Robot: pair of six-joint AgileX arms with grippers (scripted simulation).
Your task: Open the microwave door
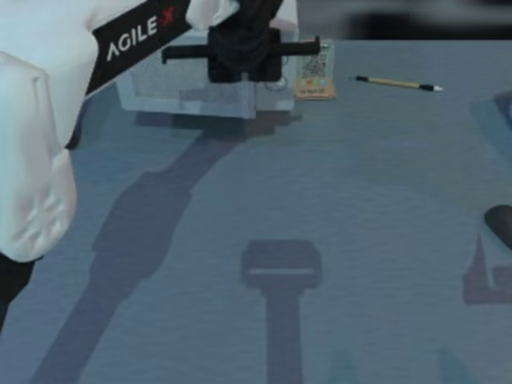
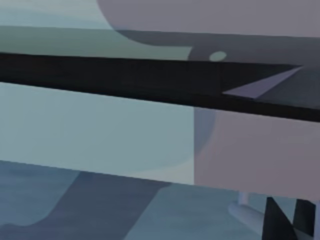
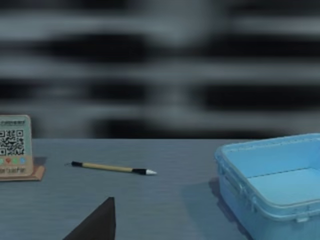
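The white microwave (image 1: pixel 276 94) stands at the table's far edge, left of centre, partly under my left arm. Its door (image 1: pixel 168 84), with a speckled grey mesh window, faces the front of the table. My left gripper (image 1: pixel 240 58) is pressed against the front of the microwave by the door's right edge. In the left wrist view the microwave (image 2: pixel 100 130) fills the picture. There a pale bar handle (image 2: pixel 246 214) runs into my left gripper (image 2: pixel 292 217), whose two dark fingers (image 2: pixel 279 225) stand close together on it. My right gripper (image 1: pixel 500 224) is parked at the table's right edge.
A QR-code card (image 1: pixel 314 76) stands just right of the microwave, and it also shows in the right wrist view (image 3: pixel 15 145). A thin brush pen (image 1: pixel 396 82) lies farther right. A light blue tub (image 3: pixel 275 180) sits at the far right (image 1: pixel 500 108).
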